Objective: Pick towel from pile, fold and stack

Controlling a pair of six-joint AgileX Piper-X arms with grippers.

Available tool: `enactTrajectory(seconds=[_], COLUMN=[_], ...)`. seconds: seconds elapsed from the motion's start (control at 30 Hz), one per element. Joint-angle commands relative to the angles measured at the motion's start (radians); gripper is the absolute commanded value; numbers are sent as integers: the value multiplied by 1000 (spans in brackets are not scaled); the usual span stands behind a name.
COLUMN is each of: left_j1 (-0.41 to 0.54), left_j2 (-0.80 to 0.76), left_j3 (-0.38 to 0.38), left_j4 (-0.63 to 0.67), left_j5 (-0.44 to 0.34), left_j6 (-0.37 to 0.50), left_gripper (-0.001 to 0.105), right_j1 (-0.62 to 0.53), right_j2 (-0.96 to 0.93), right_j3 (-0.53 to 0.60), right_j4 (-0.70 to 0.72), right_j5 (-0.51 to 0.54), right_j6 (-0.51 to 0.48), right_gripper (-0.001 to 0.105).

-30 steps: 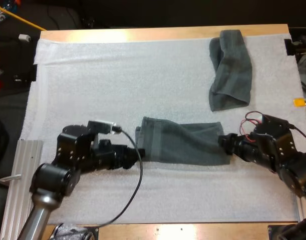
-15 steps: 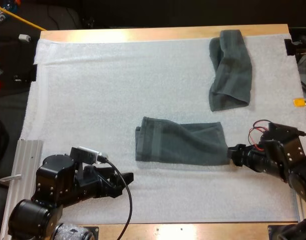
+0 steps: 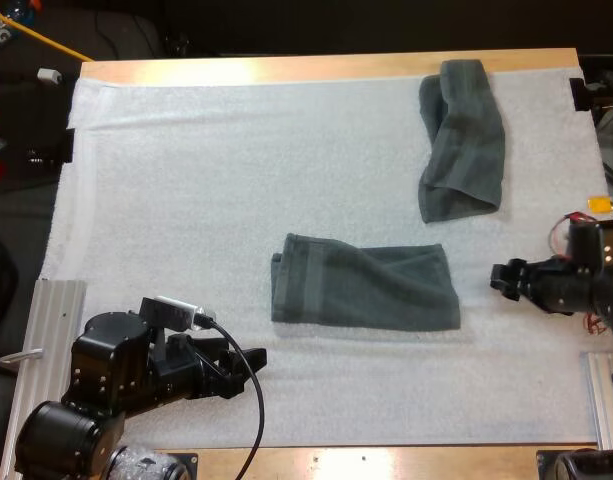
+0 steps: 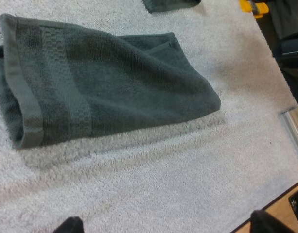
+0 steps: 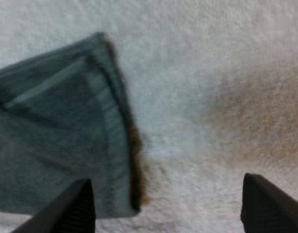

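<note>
- Folded towel (image 3: 364, 285) lies flat mid-mat (image 3: 206, 180) in the high view. Crumpled towel (image 3: 461, 140) sits far right, probably next to be picked. Left gripper (image 3: 252, 358) hangs near-left and right gripper (image 3: 499, 278) just right of the fold, both clear of it.
- Left wrist view: fingers spread, empty, facing the fold.
- Right wrist view: fingers apart, released, at the fold's right edge.

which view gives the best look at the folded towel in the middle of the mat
The high view: the whole folded towel shows there, all its edges, flat on the mat. The left wrist view shows it closer, weave band and hem clear, one end cut off. The right wrist view shows one end of it.
</note>
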Motion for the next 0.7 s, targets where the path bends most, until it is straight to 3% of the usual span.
enactTrajectory(seconds=[0.0, 0.1, 0.37, 0.67], left_j1=[1, 1, 1, 1], left_j2=[-5, -5, -5, -5], left_j3=[1, 1, 1, 1], left_j4=[-3, -5, -55, -55], left_j5=[-9, -9, -9, -7], left_j6=[-8, -21, -84, -91], left_gripper=[66, 66, 66, 66], right_j1=[-21, -74, -83, -71], right_j2=[14, 91, 247, 384], right_j3=[-8, 0, 20, 20], right_j4=[-2, -27, -142, -262], right_j5=[-35, -120, -261, -362], right_j6=[-40, -77, -71, 5], right_gripper=[62, 62, 62, 62])
